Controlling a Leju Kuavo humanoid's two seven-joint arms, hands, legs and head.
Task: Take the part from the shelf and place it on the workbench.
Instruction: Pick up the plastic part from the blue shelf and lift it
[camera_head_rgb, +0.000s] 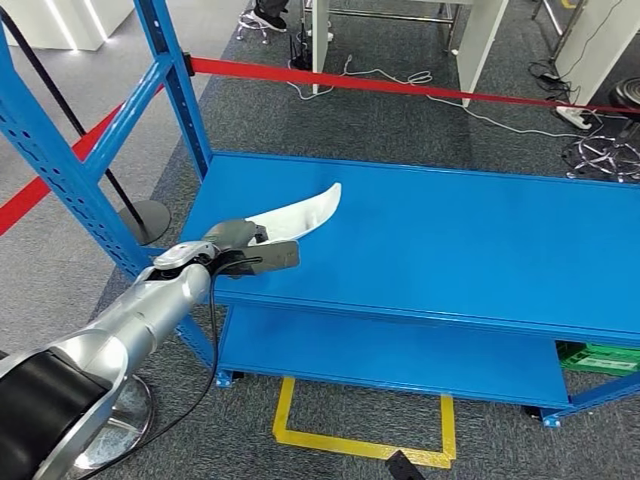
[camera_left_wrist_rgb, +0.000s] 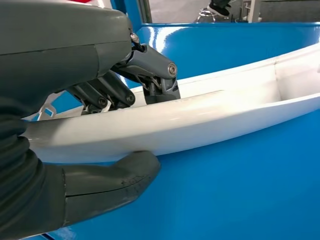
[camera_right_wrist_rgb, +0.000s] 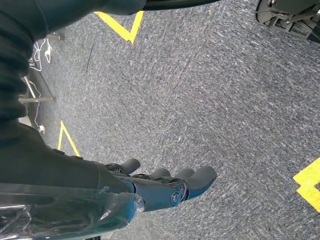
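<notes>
A long, curved white part (camera_head_rgb: 306, 213) lies at the near left of the blue shelf's top board (camera_head_rgb: 453, 240). My left hand (camera_head_rgb: 245, 247) grips its near end, the thumb (camera_left_wrist_rgb: 113, 182) under one edge and the dark fingers (camera_left_wrist_rgb: 124, 90) curled over the other, with the part (camera_left_wrist_rgb: 211, 112) running on past them over the blue board. My right hand (camera_right_wrist_rgb: 158, 187) hangs down over the grey carpet, its fingers loosely extended and holding nothing.
Blue uprights (camera_head_rgb: 177, 80) rise at the shelf's left end. A red barrier tape (camera_head_rgb: 392, 87) runs behind the shelf. A lower blue board (camera_head_rgb: 392, 355) sits beneath, with a green crate (camera_head_rgb: 600, 358) at its right. Yellow floor marks (camera_head_rgb: 362, 440) lie in front.
</notes>
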